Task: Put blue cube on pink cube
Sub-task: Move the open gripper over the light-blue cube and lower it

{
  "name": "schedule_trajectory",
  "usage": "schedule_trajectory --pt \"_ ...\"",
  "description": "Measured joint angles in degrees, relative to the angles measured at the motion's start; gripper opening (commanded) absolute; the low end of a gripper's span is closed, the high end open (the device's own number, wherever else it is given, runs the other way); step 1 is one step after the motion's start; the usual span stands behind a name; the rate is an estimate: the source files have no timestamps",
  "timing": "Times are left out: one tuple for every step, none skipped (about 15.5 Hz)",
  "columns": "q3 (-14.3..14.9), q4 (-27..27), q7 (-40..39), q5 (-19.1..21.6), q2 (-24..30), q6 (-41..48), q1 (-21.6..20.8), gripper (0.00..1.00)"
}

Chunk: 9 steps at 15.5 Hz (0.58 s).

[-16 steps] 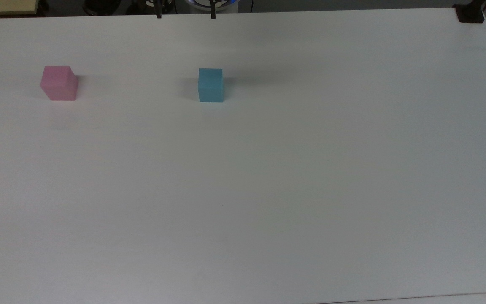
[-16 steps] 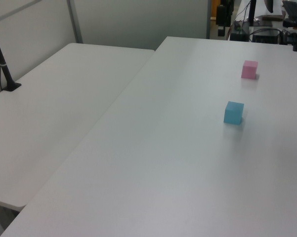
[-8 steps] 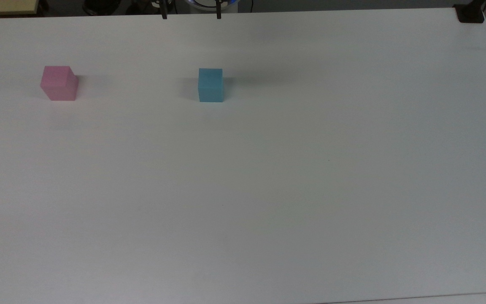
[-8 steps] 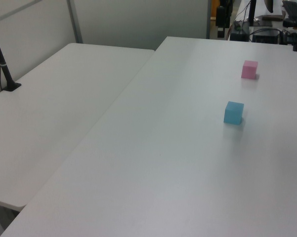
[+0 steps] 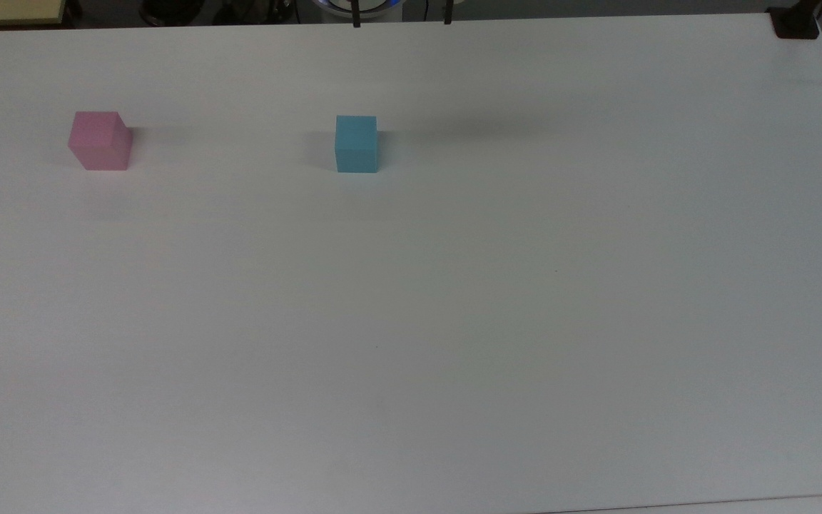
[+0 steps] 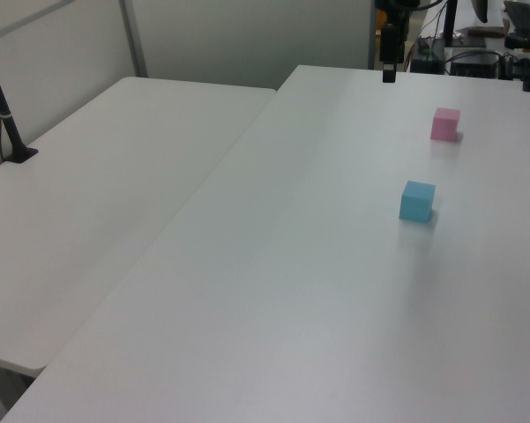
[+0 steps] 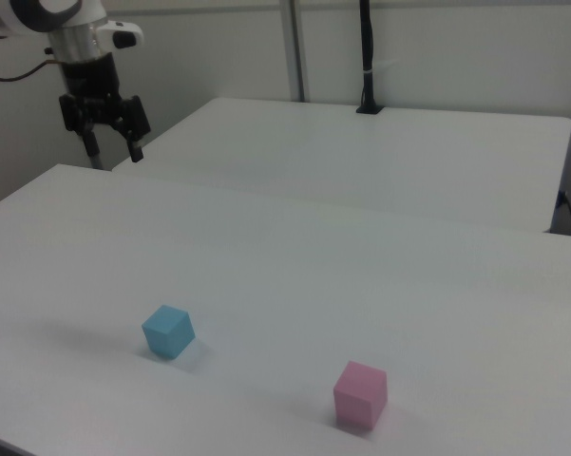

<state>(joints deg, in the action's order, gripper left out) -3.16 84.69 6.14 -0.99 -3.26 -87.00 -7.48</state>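
Cubes sit apart on the white counter (image 5: 454, 321): the blue cube (image 5: 356, 143) upper middle of the top view, the pink cube (image 5: 100, 140) at upper left, each flat on a face with free sides, so a straight grasp looks possible. The claw (image 7: 114, 148) hangs empty at the right view's upper left, fingers spread wide, touching nothing.

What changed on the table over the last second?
The claw slid toward the top view's right along the table's far edge, its fingers apart and holding nothing; it also shows slightly lower in the left view near the far edge. The blue cube and pink cube stayed put, apart from each other.
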Motion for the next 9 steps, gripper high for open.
schedule_trajectory --pt "0.0 0.5 0.8 0.0 0.4 0.0 -0.2 1.0" --pt "0.0 1.4 1.3 0.0 1.2 0.0 -0.2 1.0" --pt "0.1 2.9 1.5 0.0 2.4 0.0 -0.2 1.0" --pt "0.1 5.0 1.5 0.0 3.9 0.0 -0.2 1.0" --pt "0.2 7.2 1.6 0.0 5.6 -0.3 -0.2 1.0" --pt "0.2 9.7 1.7 0.0 7.5 -0.9 -0.2 1.0" --pt "0.2 12.0 1.8 0.0 9.1 -1.5 -0.2 1.0" --pt "0.2 14.0 1.9 0.0 10.5 -1.9 -0.1 1.0" --pt "0.4 15.6 2.0 0.0 11.4 -2.3 0.0 1.0"
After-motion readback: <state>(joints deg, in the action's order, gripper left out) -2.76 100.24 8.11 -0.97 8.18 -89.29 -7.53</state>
